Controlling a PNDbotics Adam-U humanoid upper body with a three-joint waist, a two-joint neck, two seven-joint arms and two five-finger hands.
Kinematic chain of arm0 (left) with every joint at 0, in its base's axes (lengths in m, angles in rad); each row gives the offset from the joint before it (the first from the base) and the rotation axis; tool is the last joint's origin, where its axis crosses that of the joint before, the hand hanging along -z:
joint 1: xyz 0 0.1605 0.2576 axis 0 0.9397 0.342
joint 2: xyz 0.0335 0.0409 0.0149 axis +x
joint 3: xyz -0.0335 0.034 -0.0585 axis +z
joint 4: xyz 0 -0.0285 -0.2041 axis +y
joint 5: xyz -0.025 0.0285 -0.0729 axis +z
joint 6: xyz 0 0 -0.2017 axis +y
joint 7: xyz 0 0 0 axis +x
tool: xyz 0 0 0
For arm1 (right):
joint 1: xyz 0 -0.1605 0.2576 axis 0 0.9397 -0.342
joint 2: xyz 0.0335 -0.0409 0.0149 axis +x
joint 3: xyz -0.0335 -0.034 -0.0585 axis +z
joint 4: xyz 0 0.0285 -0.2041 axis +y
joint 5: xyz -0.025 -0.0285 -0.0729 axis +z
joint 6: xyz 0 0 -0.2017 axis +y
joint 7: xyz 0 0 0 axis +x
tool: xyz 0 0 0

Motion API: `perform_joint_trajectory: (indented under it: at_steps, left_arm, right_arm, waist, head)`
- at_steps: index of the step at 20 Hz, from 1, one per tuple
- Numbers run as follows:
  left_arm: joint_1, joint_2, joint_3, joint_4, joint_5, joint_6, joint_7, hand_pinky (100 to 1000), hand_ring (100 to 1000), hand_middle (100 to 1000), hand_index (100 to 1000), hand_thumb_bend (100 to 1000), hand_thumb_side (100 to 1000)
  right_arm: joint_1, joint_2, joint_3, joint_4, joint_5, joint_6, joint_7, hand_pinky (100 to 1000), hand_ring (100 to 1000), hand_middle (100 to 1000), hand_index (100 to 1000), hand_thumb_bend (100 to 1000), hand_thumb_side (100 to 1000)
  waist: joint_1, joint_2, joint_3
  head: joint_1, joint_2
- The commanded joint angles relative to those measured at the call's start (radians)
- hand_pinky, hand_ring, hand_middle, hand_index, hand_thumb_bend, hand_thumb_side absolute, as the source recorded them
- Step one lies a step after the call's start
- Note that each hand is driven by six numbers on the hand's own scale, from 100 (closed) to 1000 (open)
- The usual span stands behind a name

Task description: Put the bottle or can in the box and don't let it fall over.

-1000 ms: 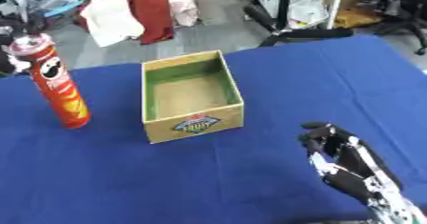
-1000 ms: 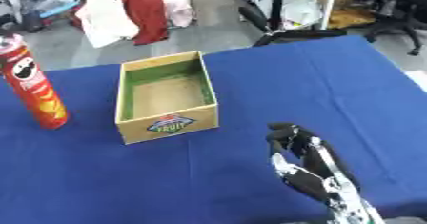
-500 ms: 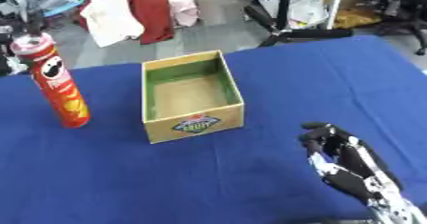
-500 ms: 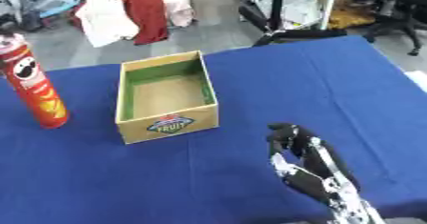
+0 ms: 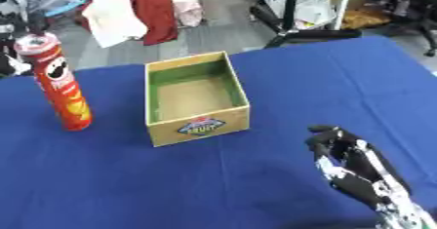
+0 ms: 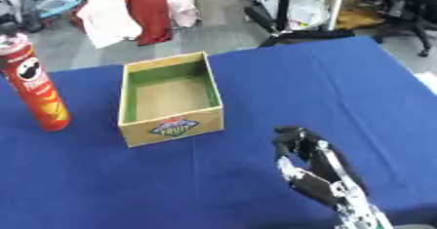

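A tall red chip can (image 5: 60,86) with a pale lid stands upright on the blue table (image 5: 282,82) at the far left. To its right a cardboard box (image 5: 198,125) with a green inner lining sits open-topped and holds nothing. My right hand (image 5: 354,162) rests at the lower right, fingers up and relaxed, holding nothing, well apart from the box. A dark shape with pale bits (image 5: 10,66) shows at the left edge just behind the can; it may be my left hand, mostly cut off.
Beyond the table's far edge are hanging clothes (image 5: 149,6), a white bag (image 5: 111,21) and chair and stand legs (image 5: 294,26) on a grey floor. The blue cloth stretches bare between the box and my right hand.
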Motion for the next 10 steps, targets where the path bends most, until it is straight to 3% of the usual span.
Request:
perform_joint_trajectory:
  at_steps: [1, 8, 10]
  left_arm:
    - [-0.022, 0.022, 0.004, -0.017, 0.019, -0.001, -0.009, 543, 558, 606, 820, 100, 256]
    - [-0.027, 0.03, 0.001, -0.031, 0.031, -0.003, -0.021, 550, 569, 617, 833, 100, 258]
    - [-0.025, 0.032, -0.003, -0.031, 0.016, -0.003, -0.035, 585, 615, 687, 874, 100, 265]
  right_arm:
    - [-0.013, 0.0, -0.007, -0.011, 0.0, -0.001, 0.003, 759, 736, 770, 641, 100, 147]
    - [-0.013, -0.001, -0.008, -0.01, 0.002, -0.001, 0.002, 759, 736, 770, 641, 100, 147]
    - [-0.014, -0.001, -0.008, -0.01, 0.002, -0.001, 0.002, 759, 736, 770, 641, 100, 147]
  waist:
    - [-0.001, -0.008, -0.001]
    - [0.0, -0.008, 0.001]
    - [0.0, -0.008, 0.0]
  head:
    - [0.0, -0.007]
    - [0.0, -0.008]
    - [-0.001, -0.008]
